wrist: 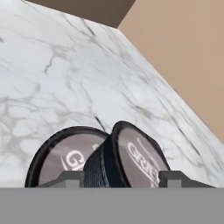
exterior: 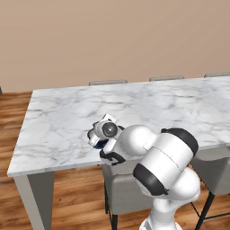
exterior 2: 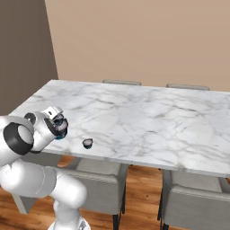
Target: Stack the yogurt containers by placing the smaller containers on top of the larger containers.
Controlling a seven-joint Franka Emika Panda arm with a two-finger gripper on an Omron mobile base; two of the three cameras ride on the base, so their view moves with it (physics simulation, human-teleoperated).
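In the hand view a medium yogurt cup (wrist: 131, 157), dark with a pale printed top, sits tilted between my fingertips (wrist: 66, 177). My gripper (wrist: 120, 177) is shut on it. Just behind it to the left lies the widest cup (wrist: 59, 157), its broad pinkish-grey top facing up. I cannot tell whether the two touch. My gripper (exterior: 99, 137) hovers low over the near left part of the marble table (exterior: 134, 108), with a bit of blue cup (exterior: 101, 144) under the hand. The tiny cup (exterior 2: 87, 143) stands alone by the table's front edge, right of my gripper (exterior 2: 59, 128).
Grey chairs (exterior 2: 101, 188) (exterior 2: 197, 202) are tucked under the near edge, one (exterior: 128, 188) right below my arm. Chair backs (exterior: 108, 82) line the far side against a tan wall. The table's left end (exterior: 20, 134) is close to my hand.
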